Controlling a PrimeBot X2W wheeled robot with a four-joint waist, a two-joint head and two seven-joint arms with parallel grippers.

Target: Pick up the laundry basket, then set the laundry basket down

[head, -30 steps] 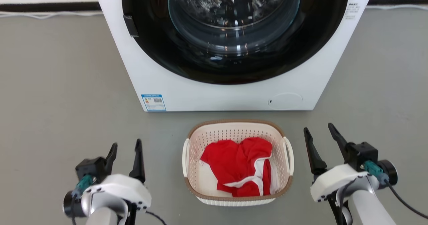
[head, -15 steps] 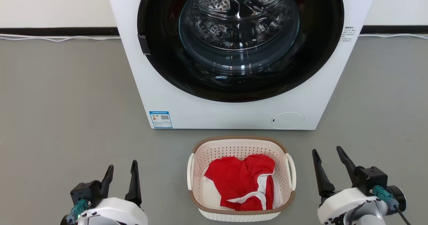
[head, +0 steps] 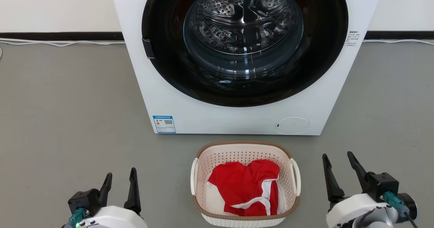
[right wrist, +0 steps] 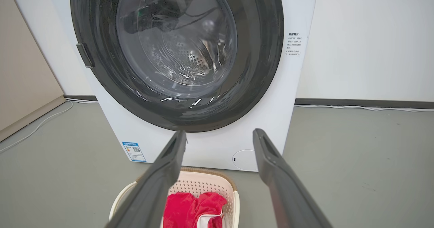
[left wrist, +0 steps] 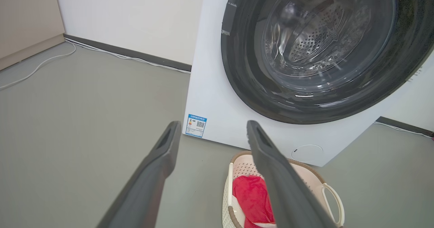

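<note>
Only the view has shifted; the laundry basket point(head: 237, 155) sits unheld on the floor point(head: 67, 119) between the wide-open, empty left gripper point(head: 121, 172) and right gripper point(head: 337, 154).

Garment point(head: 245, 187) in laundry basket point(head: 237, 152), before washing machine point(head: 217, 118)

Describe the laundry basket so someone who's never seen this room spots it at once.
Find the big white washing machine. On the grey floor right in front of it sits the laundry basket. It alone is small, cream and perforated, with a brown rim, white loop handles and a red garment inside.
</note>
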